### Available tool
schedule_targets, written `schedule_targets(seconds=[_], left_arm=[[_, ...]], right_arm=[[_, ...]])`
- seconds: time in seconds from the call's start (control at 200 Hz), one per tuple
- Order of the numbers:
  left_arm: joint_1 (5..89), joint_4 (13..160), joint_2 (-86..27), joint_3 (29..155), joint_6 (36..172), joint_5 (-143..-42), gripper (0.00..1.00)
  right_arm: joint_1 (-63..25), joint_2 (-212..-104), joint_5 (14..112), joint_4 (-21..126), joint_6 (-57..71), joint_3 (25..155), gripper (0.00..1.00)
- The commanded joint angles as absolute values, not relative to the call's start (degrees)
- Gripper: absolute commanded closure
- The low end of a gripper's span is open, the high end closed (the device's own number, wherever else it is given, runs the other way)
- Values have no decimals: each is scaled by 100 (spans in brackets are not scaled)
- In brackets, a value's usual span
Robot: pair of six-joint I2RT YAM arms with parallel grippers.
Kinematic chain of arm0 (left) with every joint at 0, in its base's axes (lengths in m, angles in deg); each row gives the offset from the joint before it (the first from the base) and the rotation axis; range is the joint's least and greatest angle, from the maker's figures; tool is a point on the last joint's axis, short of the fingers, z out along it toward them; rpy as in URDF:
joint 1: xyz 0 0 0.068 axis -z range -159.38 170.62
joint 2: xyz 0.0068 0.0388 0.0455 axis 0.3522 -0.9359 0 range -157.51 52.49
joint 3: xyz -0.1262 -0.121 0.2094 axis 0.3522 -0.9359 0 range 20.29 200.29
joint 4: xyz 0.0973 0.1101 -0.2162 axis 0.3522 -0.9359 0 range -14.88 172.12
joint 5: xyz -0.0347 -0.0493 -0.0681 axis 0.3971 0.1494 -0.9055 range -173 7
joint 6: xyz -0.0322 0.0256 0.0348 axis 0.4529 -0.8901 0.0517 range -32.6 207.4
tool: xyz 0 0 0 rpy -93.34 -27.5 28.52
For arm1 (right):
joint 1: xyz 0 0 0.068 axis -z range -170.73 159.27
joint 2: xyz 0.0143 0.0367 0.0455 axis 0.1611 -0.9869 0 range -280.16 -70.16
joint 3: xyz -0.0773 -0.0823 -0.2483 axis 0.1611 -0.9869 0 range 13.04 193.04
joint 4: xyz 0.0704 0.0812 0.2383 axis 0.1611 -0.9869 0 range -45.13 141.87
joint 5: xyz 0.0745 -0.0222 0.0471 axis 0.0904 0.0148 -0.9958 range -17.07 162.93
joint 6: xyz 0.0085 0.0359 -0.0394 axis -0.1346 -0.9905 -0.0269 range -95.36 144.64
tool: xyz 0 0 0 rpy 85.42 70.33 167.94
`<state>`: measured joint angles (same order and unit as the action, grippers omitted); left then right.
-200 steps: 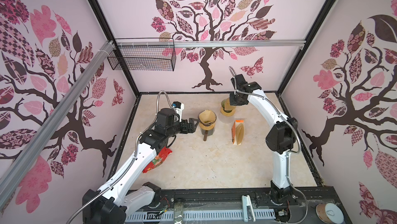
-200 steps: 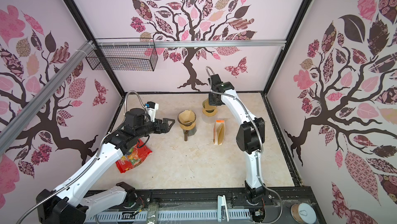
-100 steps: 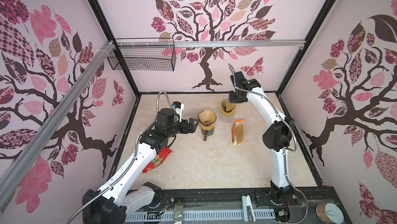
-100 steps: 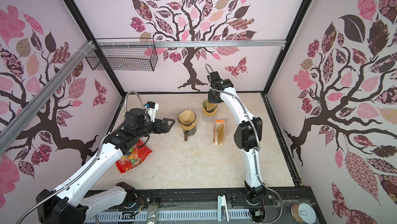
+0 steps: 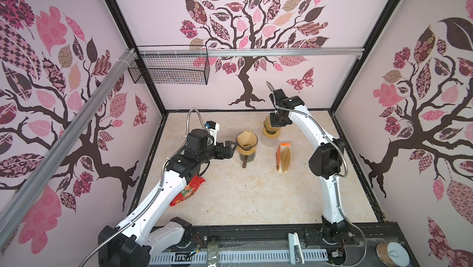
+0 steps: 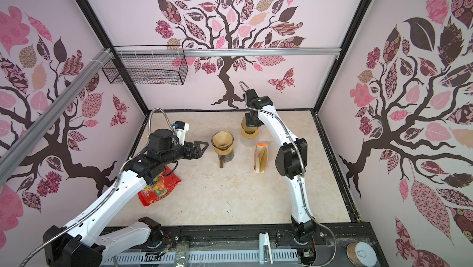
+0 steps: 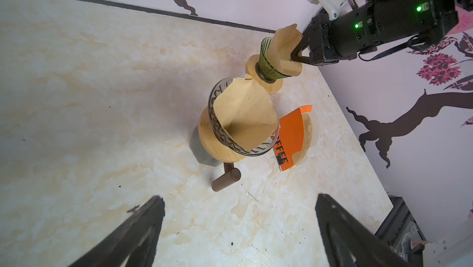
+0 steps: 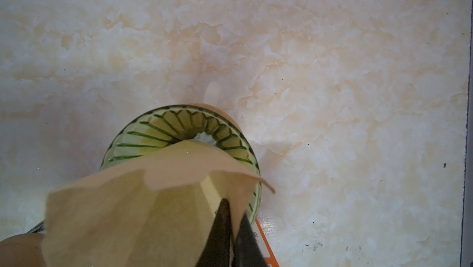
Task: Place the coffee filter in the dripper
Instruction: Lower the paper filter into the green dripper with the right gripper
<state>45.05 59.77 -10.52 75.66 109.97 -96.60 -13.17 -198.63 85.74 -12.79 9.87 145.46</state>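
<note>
My right pincer [image 8: 234, 214] pinches the filter [image 8: 128, 201] tight, tip in the green dripper [image 8: 179, 130] at twelve o'clock; seating and release remain. My left pincer [image 7: 239, 197] gapes empty.

The bench [image 5: 243, 196] is a pale marbled slab, flecked with a few dark specks. Four things rest on it. Near the back wall stands a round wooden base [image 7: 272, 87] carrying the green dripper [image 7: 267, 60]. Nearer the middle sits a grey pot [image 7: 202, 151] with a wooden handle [image 7: 225, 180]. Just to its right is an orange packet [image 5: 278, 155] standing upright, and well apart, at the left edge, a red snack bag [image 6: 160, 189].
</note>
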Motion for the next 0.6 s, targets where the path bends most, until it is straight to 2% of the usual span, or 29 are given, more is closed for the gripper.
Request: schedule_targets(seconds=[0.0,0.27,0.595], left_arm=[[4524,6077,-1062,7401,10928,-9671,5],[4531,6081,-1099,7404,10927,-9665,5],[4532,6081,-1133,7408,10920,-9672,4]], right_arm=[[-1349,-20193,8776,-1405,1084,14868,90],[-1351,-20340,8862,-1448,1105,14944,87],[-1357,-20306,8875,-1380,1102,15005,73]])
